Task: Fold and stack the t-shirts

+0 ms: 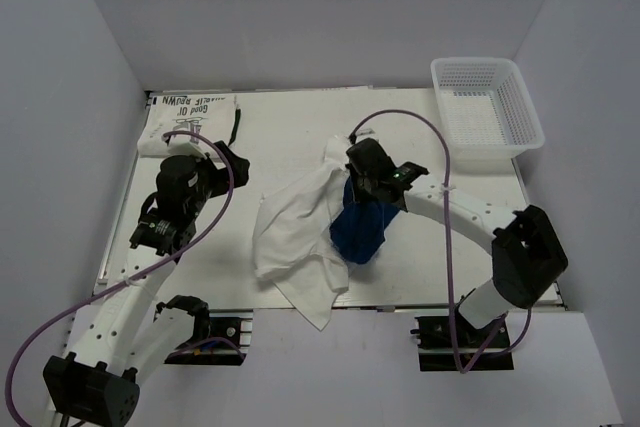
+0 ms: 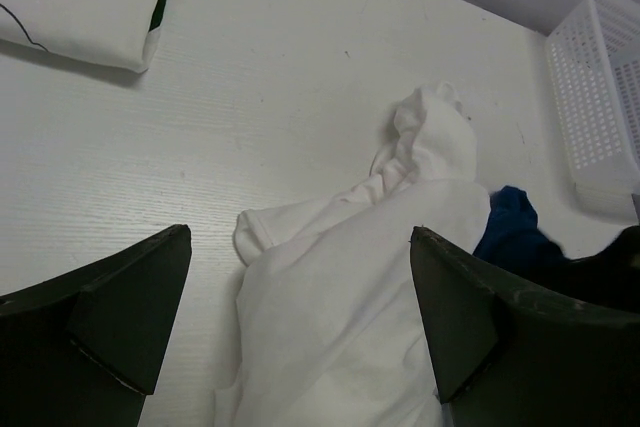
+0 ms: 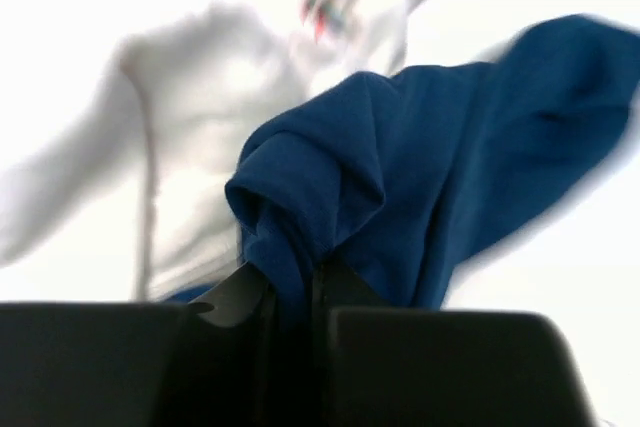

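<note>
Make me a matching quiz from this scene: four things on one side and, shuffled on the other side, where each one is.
Things:
1. folded white t-shirt
2. crumpled white t-shirt
3. dark blue t-shirt
4. mesh basket

Places:
A. pinched in the right tool
B. far right corner
C. far left corner
D. loose in the middle

Pairs: 1-C, 2-D, 3-A, 4-B

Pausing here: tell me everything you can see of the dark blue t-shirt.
The dark blue t-shirt is plain soft cloth, no print visible, bunched in deep folds near the middle of the table. The right gripper is shut on one fold. Its left side lies against the crumpled white t-shirt. Whether its lower end rests on the table is unclear.
</note>
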{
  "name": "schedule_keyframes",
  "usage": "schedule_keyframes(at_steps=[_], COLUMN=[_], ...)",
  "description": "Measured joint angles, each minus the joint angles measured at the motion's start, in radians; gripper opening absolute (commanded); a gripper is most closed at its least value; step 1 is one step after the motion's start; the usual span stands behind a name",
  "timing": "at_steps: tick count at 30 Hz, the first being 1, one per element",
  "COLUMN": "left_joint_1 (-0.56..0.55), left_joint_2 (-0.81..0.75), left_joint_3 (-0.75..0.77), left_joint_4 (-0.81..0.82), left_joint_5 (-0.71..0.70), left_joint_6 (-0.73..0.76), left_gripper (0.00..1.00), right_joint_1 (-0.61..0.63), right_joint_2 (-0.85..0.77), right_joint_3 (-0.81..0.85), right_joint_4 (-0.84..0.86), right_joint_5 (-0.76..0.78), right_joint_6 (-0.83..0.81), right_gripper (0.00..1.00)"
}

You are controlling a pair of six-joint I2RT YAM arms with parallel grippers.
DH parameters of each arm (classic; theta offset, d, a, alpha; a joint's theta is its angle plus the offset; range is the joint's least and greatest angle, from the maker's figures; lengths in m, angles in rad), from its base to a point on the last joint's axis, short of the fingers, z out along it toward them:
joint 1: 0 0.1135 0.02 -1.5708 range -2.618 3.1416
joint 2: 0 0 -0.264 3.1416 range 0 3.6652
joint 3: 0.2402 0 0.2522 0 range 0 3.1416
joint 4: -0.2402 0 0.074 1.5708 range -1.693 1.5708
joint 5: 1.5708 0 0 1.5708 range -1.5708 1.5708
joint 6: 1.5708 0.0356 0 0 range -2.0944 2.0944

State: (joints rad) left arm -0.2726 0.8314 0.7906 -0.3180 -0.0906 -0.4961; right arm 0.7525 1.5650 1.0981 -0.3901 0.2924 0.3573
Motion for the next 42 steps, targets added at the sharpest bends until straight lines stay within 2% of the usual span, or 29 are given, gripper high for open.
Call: schedule_keyframes(at_steps=[3,8,13,19,22,25,26,27,28,34,38,42], left_joint_1=[0.000,0.000,0.000,0.000,0.000,0.002,0.002,0.002,0.002,0.002,0.002,0.002], left_joint_2=[0.010,0.012,0.012,0.013,0.022,0.048,0.056,0.069,0.080,0.111,0.100,0.073], left_joint_3=[0.000,0.000,0.000,0.000,0.002,0.008,0.011,0.018,0.027,0.068,0.068,0.067], left_joint_4=[-0.009,-0.018,-0.023,-0.034,-0.035,-0.037,-0.037,-0.042,-0.047,-0.057,-0.064,-0.071], left_joint_5=[-0.009,-0.025,-0.045,-0.089,-0.108,-0.112,-0.112,-0.112,-0.112,-0.112,-0.112,-0.111], left_joint_6=[-0.003,-0.007,-0.013,-0.018,-0.020,-0.021,-0.021,-0.021,-0.021,-0.021,-0.027,-0.043], left_gripper=[1.00,1.00,1.00,1.00,1.00,1.00,1.00,1.00,1.00,1.00,1.00,1.00], right_joint_1=[-0.009,-0.046,-0.148,-0.367,-0.503,-0.621,-0.647,-0.677,-0.700,-0.790,-0.794,-0.724], right_joint_2=[-0.055,-0.085,-0.066,0.092,0.225,0.349,0.381,0.421,0.459,0.654,0.585,0.396], right_joint_3=[0.080,0.329,0.560,0.846,1.005,1.090,1.100,1.106,1.107,1.088,0.956,0.814], right_joint_4=[-0.009,-0.017,0.004,0.018,0.010,0.014,0.021,0.027,0.032,-0.012,-0.022,-0.010], right_joint_5=[0.065,0.192,0.277,0.317,0.280,0.200,0.180,0.156,0.136,-0.034,-0.222,-0.393], right_joint_6=[0.001,-0.005,-0.077,-0.188,-0.233,-0.257,-0.260,-0.261,-0.257,-0.237,-0.241,-0.260], right_gripper=[0.00,0.00,0.00,0.00,0.00,0.00,0.12,0.77,0.91,0.91,0.91,0.91])
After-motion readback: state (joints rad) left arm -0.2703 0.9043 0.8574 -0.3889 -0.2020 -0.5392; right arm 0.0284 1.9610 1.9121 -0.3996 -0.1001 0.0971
